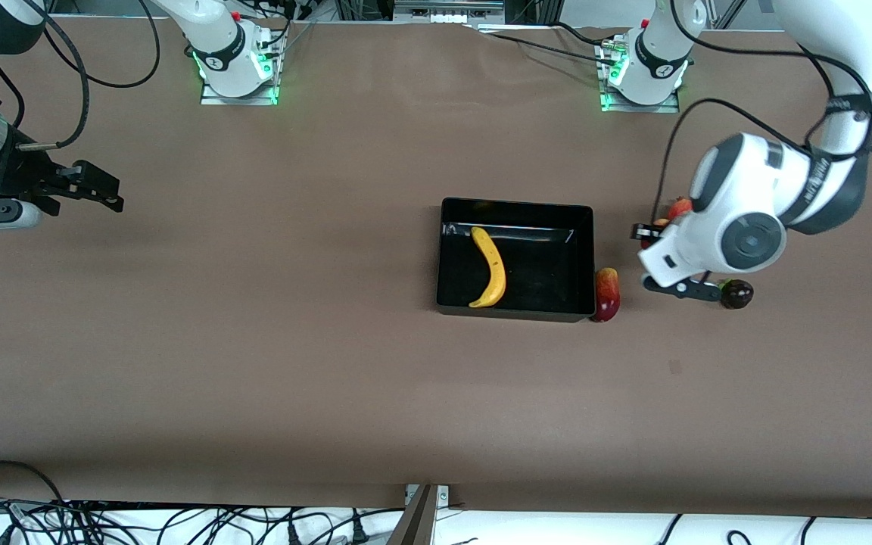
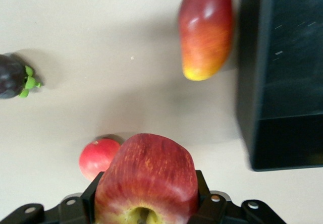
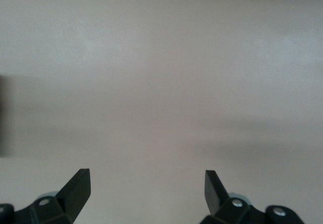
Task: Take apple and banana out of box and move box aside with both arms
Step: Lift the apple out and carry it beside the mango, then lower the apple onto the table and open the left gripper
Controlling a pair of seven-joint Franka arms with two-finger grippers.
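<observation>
The black box [image 1: 589, 261] sits mid-table with the yellow banana [image 1: 490, 267] lying in it. My left gripper [image 1: 649, 233] is shut on the red apple with yellowish streaks [image 2: 146, 176] and holds it well above the table, beside the box on the side toward the left arm's end. In the front view the hand hides most of the apple. The box wall also shows in the left wrist view [image 2: 255, 77]. My right gripper [image 1: 99, 189] is open and empty, waiting over bare table at the right arm's end; its fingertips [image 3: 78, 183] show only table between them.
A red-yellow mango-like fruit [image 1: 607, 294] lies against the box's outer wall, also in the left wrist view [image 2: 207, 30]. A dark purple fruit with green leaves [image 1: 736, 294] and a smaller red fruit [image 2: 98, 157] lie on the table near the left gripper.
</observation>
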